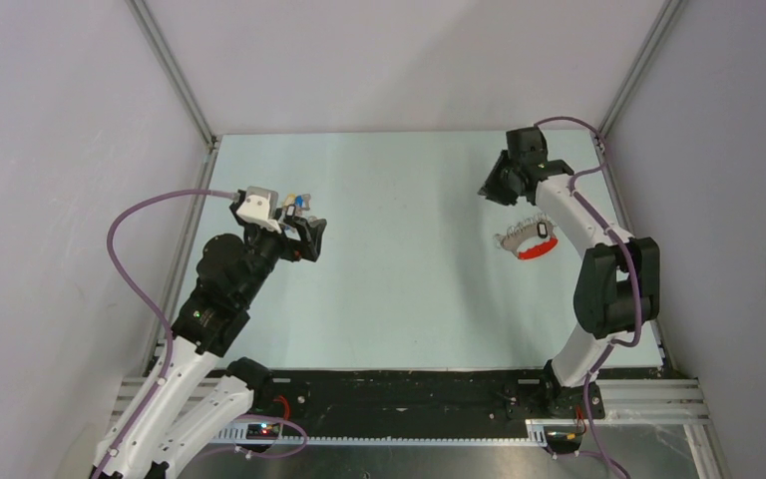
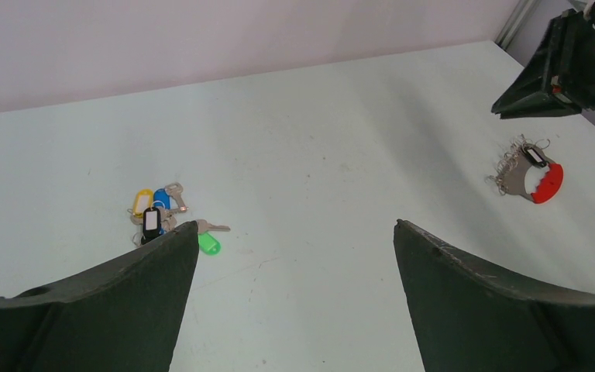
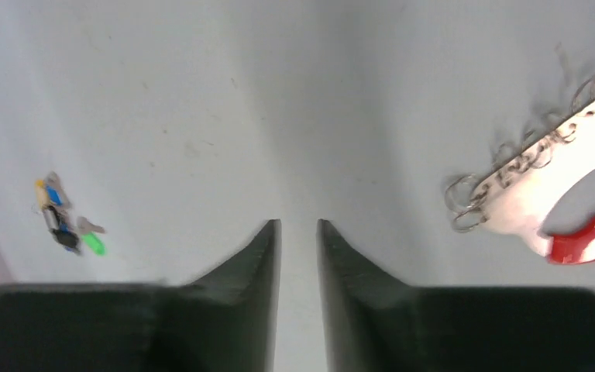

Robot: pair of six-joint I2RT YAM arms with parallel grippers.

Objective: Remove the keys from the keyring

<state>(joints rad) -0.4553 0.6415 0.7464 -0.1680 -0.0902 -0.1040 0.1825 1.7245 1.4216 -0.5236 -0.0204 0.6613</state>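
Shows a pale table (image 1: 409, 299) from above, with two arms reaching in from the near edge.

On the right half, lying flat: the keyring (image 1: 539, 249), a thin red curve, with a grey plate edged with wire rings along its far-left side and one black-tagged key on it. Lies just to the near side of the right gripper (image 1: 502, 186), close to it but not touching. Runs with its long axis roughly across the table, tilted a little.

In the right wrist view, fingers nearly together, only a thin slit between them, nothing held. Places the keyring (image 3: 589, 240) at the right edge of that view, off to the side of the fingertips and not in line with them. Silver wire rings (image 3: 511, 163) strung along a pale arc beside the red.

Over the left half, the left gripper (image 2: 296, 225), spread wide and empty, well apart from the keyring (image 2: 546, 184). Just beyond its left finger, a small heap of loose tagged keys (image 2: 159, 213) in yellow, blue, black and green, apparently already off the ring.

Looks like work for the right arm, by far the nearer. Probably calls for wider jaws and a short shift sideways and down onto the black-tagged key, approaching across the curve and not along it.
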